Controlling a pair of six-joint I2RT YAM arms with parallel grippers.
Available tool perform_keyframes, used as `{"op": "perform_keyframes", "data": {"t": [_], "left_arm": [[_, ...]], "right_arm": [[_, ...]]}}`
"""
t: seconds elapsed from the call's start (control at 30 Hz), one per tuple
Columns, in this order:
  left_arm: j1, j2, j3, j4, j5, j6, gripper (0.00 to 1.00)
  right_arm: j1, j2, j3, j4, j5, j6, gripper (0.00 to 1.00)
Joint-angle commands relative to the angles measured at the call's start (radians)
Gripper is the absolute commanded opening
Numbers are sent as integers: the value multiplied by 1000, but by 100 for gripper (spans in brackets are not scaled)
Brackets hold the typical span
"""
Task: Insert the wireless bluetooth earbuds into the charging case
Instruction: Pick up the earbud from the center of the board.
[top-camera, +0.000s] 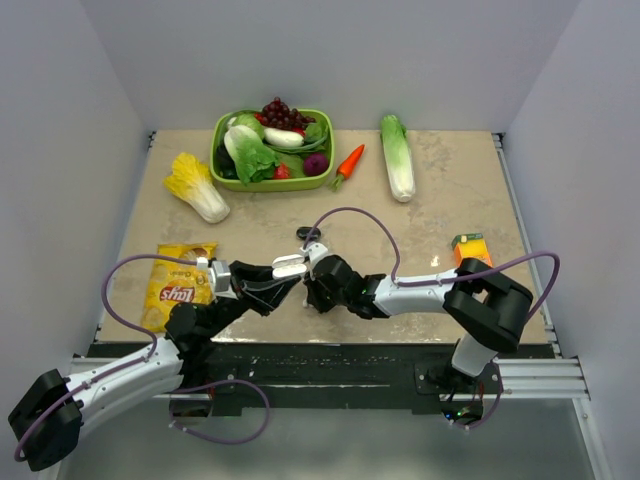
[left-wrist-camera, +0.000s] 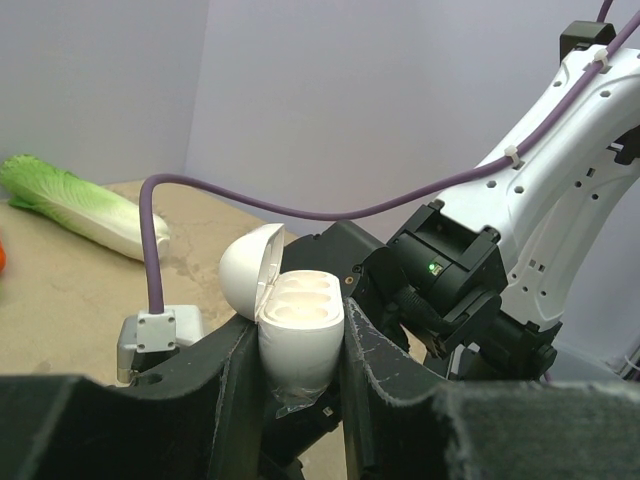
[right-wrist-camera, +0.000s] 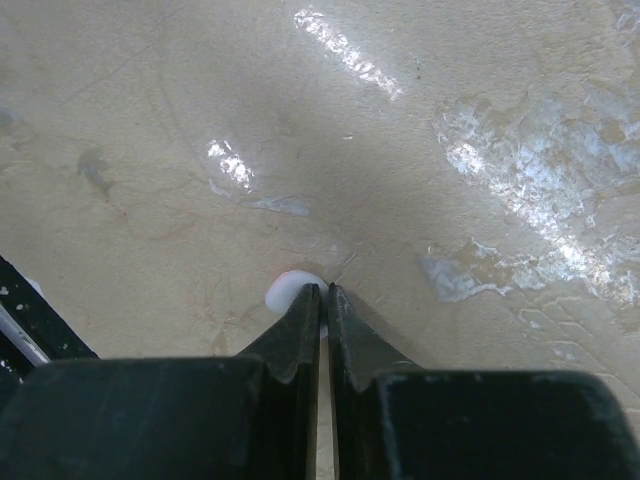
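Pale lilac walls close in three sides of a beige, marble-patterned table (top-camera: 450, 200). At its far side stands one lime-green plastic bowl (top-camera: 270, 187) heaped with toy produce. Around it lie one yellow-and-white leafy cabbage (top-camera: 197, 187) to the left, and one small orange carrot (top-camera: 348, 163) and one long green-and-white cabbage (top-camera: 397, 155) to the right. One orange juice carton (top-camera: 470, 248) stands near the right edge, and one yellow crisp bag (top-camera: 178, 285) lies at the near left.

Two arms meet over the near middle of the table. The left gripper (left-wrist-camera: 300, 345) is clamped on one white, pebble-shaped plastic charging case (left-wrist-camera: 300, 340), holding its lower body between its black fingers (left-wrist-camera: 235, 380) above the table. The case is upright, with its domed lid swung open to the left. Two cream hollows show in its top, but it is hard to tell whether anything sits in them.

Just right of the case, the right gripper (right-wrist-camera: 324, 290) points down at the table with its fingers drawn together to a thin slit. Only one tiny glossy white earbud (right-wrist-camera: 288, 288) can be made out. It lies on the table at those fingertips, mostly hidden behind the left finger. The tips do not pinch it; whether they touch it cannot be told. From the top camera the bud shows as a small white speck at the gripper's tips.
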Motion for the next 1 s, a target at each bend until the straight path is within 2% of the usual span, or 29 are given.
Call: {"op": "perform_keyframes", "data": {"t": [0.0, 0.6, 0.87, 0.97], "left_arm": [[-3, -7, -110, 50, 8, 8, 0], [-3, -7, -110, 50, -6, 13, 0], [-5, 15, -112, 77, -16, 16, 0], [-5, 33, -110, 96, -27, 11, 0]], "right_arm": [[10, 2, -6, -13, -25, 40, 1], [-102, -172, -124, 75, 3, 207, 0], [-113, -307, -155, 51, 93, 160, 0], [-113, -425, -144, -12, 142, 111, 0]]}}
